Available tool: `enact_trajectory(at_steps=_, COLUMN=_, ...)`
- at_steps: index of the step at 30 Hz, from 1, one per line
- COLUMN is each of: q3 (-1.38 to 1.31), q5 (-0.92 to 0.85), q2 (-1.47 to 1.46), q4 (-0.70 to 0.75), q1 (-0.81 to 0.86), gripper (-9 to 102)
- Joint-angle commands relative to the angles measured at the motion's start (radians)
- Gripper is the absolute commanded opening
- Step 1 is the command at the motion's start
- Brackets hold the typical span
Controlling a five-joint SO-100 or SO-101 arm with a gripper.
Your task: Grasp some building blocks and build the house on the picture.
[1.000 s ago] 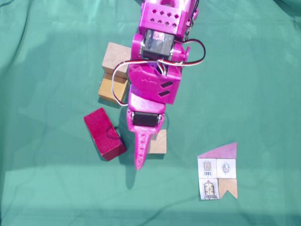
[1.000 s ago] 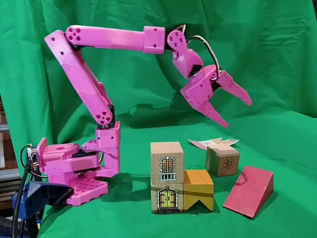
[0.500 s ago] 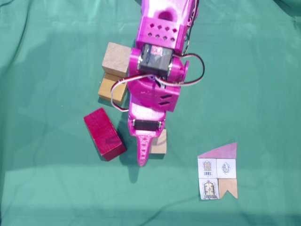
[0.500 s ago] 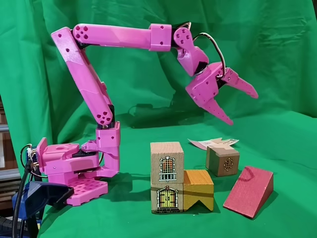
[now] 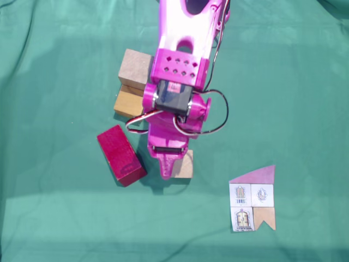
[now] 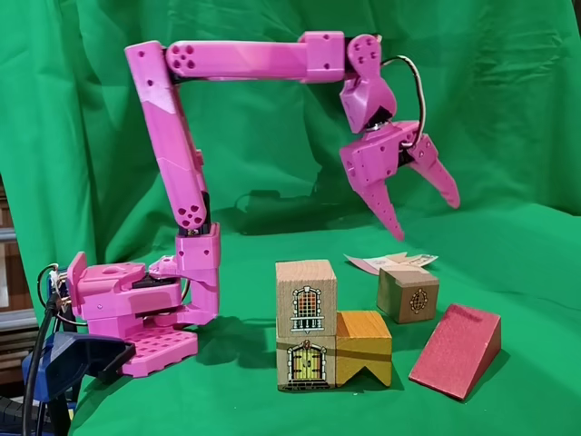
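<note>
In a fixed view from the side, two pale cubes stand stacked, the upper one [image 6: 306, 295] on the lower one [image 6: 306, 361], with the ochre notched block [image 6: 363, 346] against the lower one's right side. A third pale cube [image 6: 408, 292] lies loose behind, and the dark red block [image 6: 456, 350] lies at the right. My pink gripper [image 6: 420, 213] hangs open in the air above the loose cube, fingers pointing down, holding nothing. From above, the gripper [image 5: 170, 166] covers part of that cube [image 5: 185, 165]. The picture [image 5: 252, 199] lies at the lower right.
From above, the stack's top [image 5: 135, 68] and the ochre block [image 5: 128, 102] sit left of the arm, with the red block [image 5: 121, 155] below them. Green cloth [image 5: 283, 82] covers the table. The arm's base [image 6: 136, 313] stands at the left.
The arm has stretched further forward and risen. The gripper has swung from slanting to pointing more steeply down over the loose cube. It stays open. The blocks have not moved.
</note>
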Motion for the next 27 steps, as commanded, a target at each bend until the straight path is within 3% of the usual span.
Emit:
enact_trajectory(at_steps=1, q3=-0.040, q5=-0.009, q2=-0.020, q4=0.008, q1=-0.006, gripper=37)
enact_trajectory(at_steps=27, q3=-0.186, q5=-0.011, q2=-0.224, q4=-0.006, q1=-0.072, gripper=37)
